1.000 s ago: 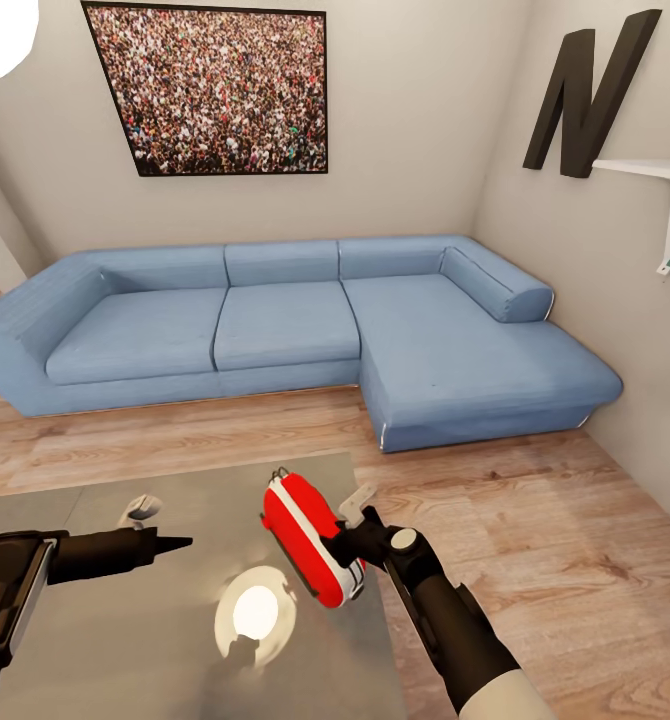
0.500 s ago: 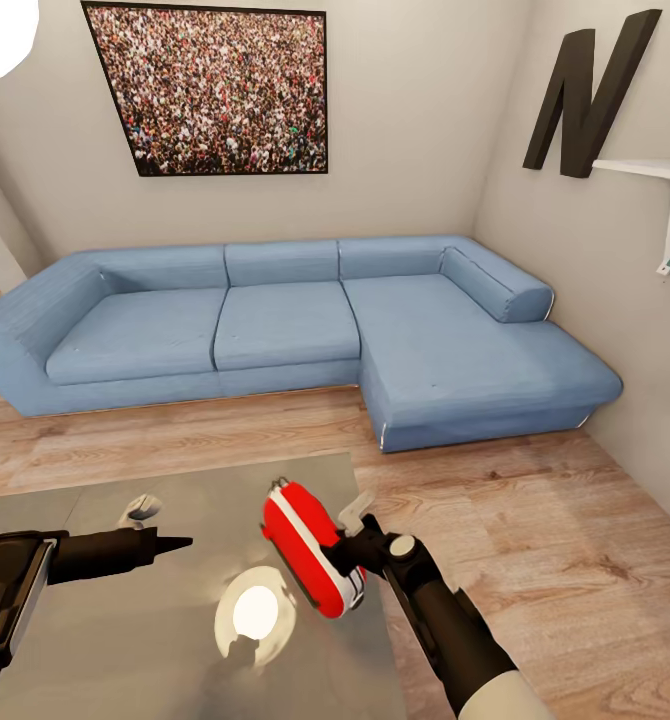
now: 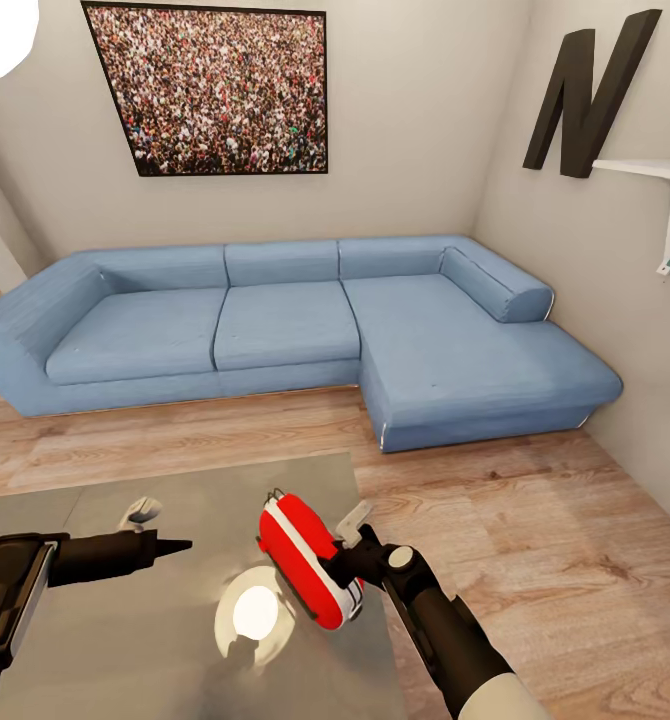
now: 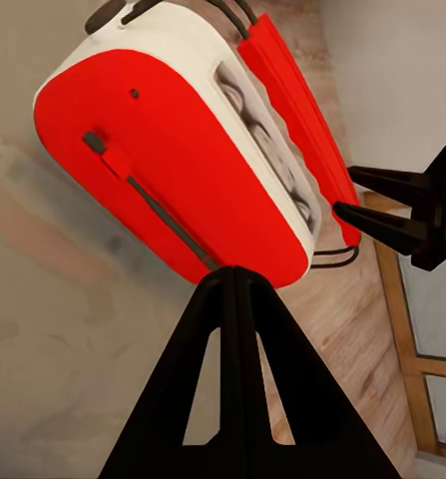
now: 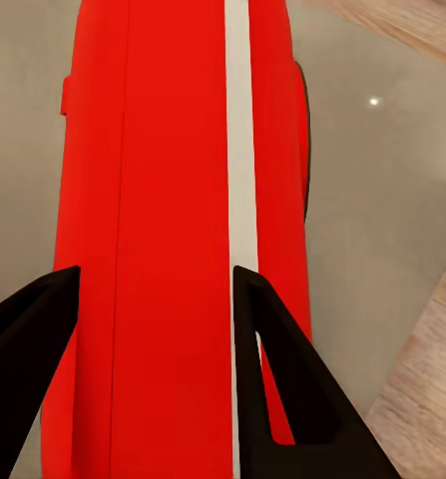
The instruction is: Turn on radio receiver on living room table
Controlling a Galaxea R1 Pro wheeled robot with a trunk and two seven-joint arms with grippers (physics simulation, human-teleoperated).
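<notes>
The right end effector (image 3: pixel 343 562) is clenched around the radio receiver (image 3: pixel 305 562), its fingers (image 5: pixel 272 379) straddling the red carrying handle, which is tilted over the worktop (image 3: pixel 105 640). The left end effector (image 3: pixel 170 545), fingers pressed together and holding nothing, points at the radio from nearby. The radio is grasped; I judge the switching-on itself remains, as nothing shows it on.

Radio receiver (image 3: pixel 305 560): bright red body, one thin white band along its length, white end faces. Table (image 3: pixel 95 620): glossy grey-beige top with a white glare spot. Sofa (image 3: pixel 275 330): plain light blue. Floor (image 3: pixel 535 530): light wood grain. Walls: beige. Framed photo (image 3: pixel 207 90): dense multicoloured crowd speckle, dark frame. Letter "N" (image 3: pixel 587 92): black. Both grippers, left (image 3: pixel 180 545) and right (image 3: pixel 337 560): black.
</notes>
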